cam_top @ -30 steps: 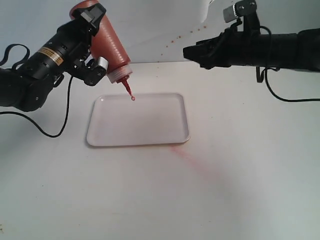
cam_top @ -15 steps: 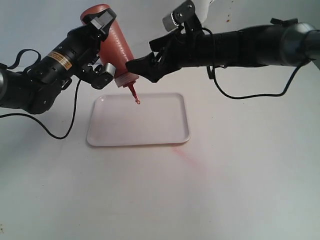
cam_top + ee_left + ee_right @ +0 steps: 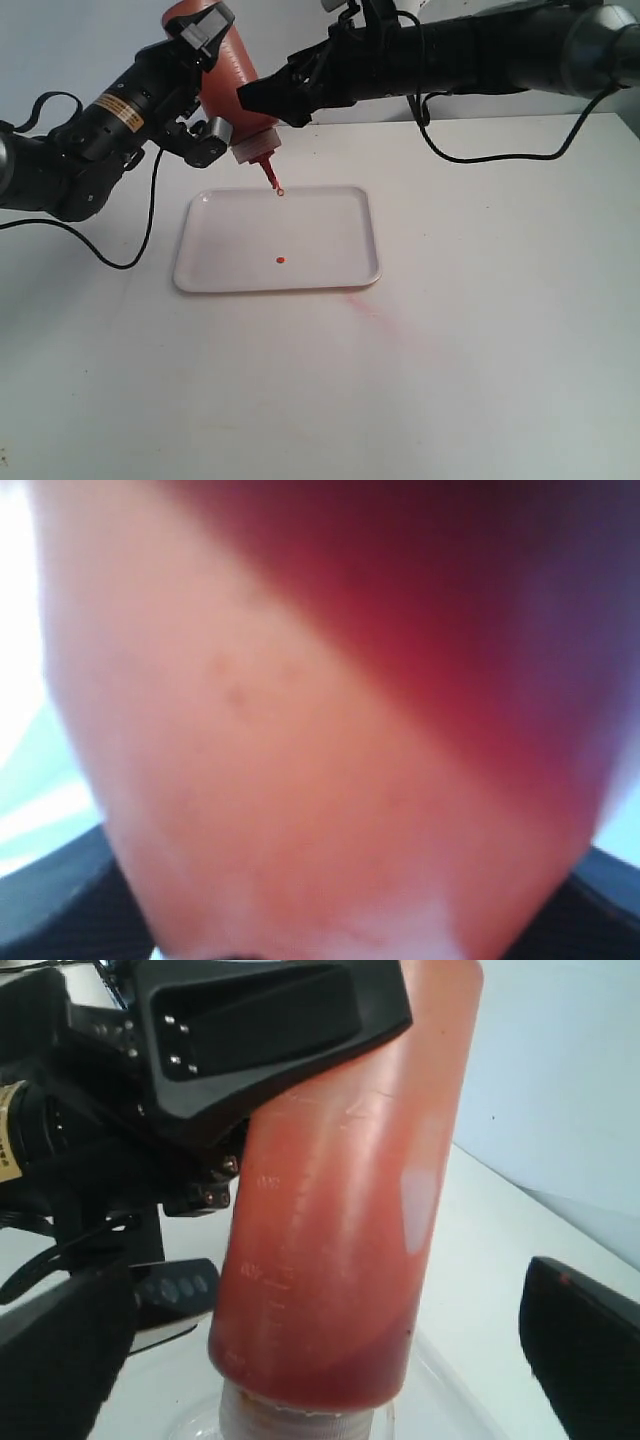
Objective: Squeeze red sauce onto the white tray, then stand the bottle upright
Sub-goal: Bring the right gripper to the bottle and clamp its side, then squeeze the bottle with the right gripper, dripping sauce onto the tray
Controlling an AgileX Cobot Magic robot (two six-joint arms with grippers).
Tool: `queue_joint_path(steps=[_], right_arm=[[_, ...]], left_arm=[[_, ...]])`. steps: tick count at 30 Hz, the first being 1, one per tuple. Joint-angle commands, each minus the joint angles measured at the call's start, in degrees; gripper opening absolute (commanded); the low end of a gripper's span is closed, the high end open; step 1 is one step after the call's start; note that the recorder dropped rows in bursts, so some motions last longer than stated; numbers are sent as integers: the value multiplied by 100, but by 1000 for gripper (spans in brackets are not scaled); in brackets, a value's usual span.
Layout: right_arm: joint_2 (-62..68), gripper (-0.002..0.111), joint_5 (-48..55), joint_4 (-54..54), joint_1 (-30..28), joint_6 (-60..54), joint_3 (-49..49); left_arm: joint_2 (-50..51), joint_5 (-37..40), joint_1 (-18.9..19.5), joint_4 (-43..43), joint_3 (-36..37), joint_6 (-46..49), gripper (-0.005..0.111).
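- White tray (image 3: 330,225) lies flat on the white table (image 3: 480,360); it serves as reference for all positions below.
- Bottle (image 3: 232,75) hangs in the air above the tray's middle, inverted and tilted, with the nozzle (image 3: 270,175) pointing down at the tray floor.
- A small red droplet (image 3: 279,191) hangs at the nozzle tip, clear of the tray surface.
- Red sauce (image 3: 281,260): one small glossy dot on the tray floor, roughly central, closer to the near rim.
- Left gripper (image 3: 208,85), above the tray's left side, is clamped on the bottle body, one finger on either side.
- Left wrist view: filled by the blurred orange-red bottle wall (image 3: 300,760); nothing else resolvable.
- Right gripper (image 3: 266,100) reaches across over the tray to the bottle's lower body.
- Right wrist view: fingers (image 3: 585,1350) stand apart, the bottle (image 3: 340,1220) between them, a gap visible on each side; no contact seen.
- Faint pink streak (image 3: 375,308) on the table, running off from the tray's near right corner.
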Motion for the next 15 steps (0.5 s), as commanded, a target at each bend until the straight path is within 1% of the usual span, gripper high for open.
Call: queue_joint_path(steps=[1, 4, 7, 9, 12, 15], right_arm=[[130, 93, 13, 20, 22, 103, -119], [427, 92, 130, -14, 33, 303, -380], [747, 91, 390, -23, 44, 621, -869], [827, 91, 433, -316, 107, 815, -1129], [1036, 91, 381, -576, 254, 898, -1510], [1343, 91, 247, -770, 366, 1220, -1868]], left_arm=[[-54, -247, -45, -88, -70, -55, 0], [-54, -205, -45, -88, -70, -55, 0], [-54, -189, -45, -88, -70, -55, 0], [-54, -189, -45, -88, -70, -55, 0], [-54, -189, -45, -88, -70, -55, 0], [-54, -189, -45, -88, -70, -55, 0]])
